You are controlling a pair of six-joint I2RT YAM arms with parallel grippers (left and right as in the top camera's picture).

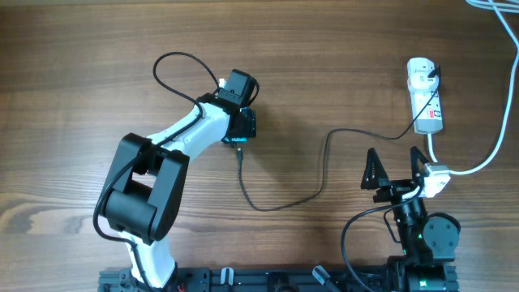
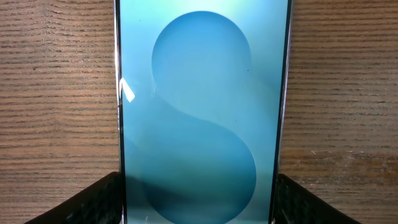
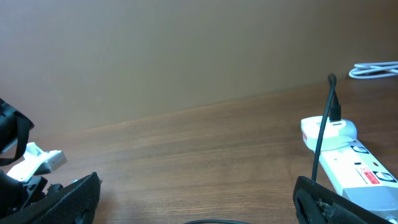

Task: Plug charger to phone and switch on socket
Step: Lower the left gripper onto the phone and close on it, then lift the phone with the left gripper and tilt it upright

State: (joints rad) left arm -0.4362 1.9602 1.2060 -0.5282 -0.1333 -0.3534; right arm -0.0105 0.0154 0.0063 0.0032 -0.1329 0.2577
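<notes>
**Left arm.** The phone (image 2: 202, 112) lies flat on the tabletop (image 1: 81, 65), left of centre and under the left gripper (image 1: 242, 126). In the left wrist view its turquoise screen fills the space between the two fingers (image 2: 93, 202). One finger stands against each long edge, and the fingers are closing on the phone. The arm reaches from its base at the near left edge diagonally up and to the right, with the wrist turned down over the phone.

**Charger.** The charger (image 1: 325, 162) runs as a thin black cable from the socket (image 1: 425, 101) leftward, loops down across the tabletop and rises to the near end of the phone. Its plug tip (image 1: 241, 152) sits just beside that end. Whether it is seated in the port cannot be told.

**Right arm.** The right gripper (image 1: 394, 158) points away from its base. Its fingers (image 3: 68, 199) are spread wide with nothing between them. The socket lies ahead of it and to its right, apart from the fingers. A black plug stands in the far end of the socket. The white lead (image 1: 486, 158) curves past the right finger. The arm is folded close above its base at the near right edge.
</notes>
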